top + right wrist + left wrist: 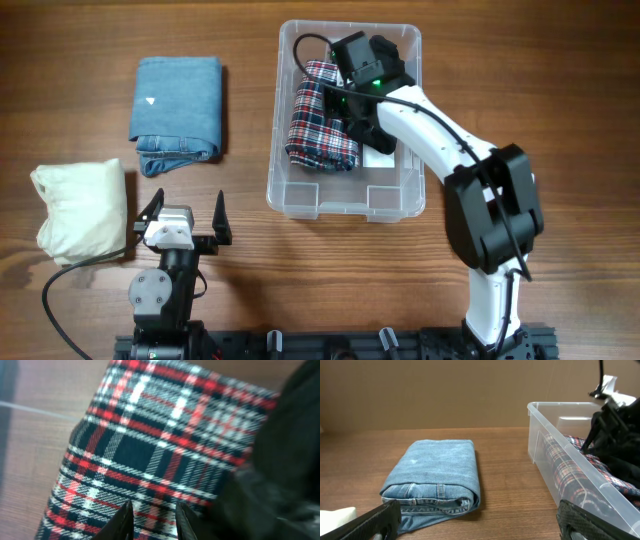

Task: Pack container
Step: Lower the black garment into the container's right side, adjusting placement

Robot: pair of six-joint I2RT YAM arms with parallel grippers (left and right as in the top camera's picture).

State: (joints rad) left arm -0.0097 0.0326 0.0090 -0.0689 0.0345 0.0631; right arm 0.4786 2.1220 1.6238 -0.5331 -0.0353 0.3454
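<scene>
While the right hand [153,519] is sitting inside the container [292,198], fingers narrow above plaid cloth [318,125], hold unclear, the container is facing upward, long axis running top-to-bottom; the left hand [186,206] is gaping wide.

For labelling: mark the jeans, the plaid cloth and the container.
jeans [178,105], overhead view, middle of top fold.
plaid cloth [316,128], overhead view, its middle.
container [343,193], overhead view, bare floor by near wall.

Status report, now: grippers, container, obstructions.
Left gripper open, empty. Right gripper low on plaid cloth inside container, grip unclear. Jeans and cream cloth outside, unpacked. No obstruction seen.
</scene>
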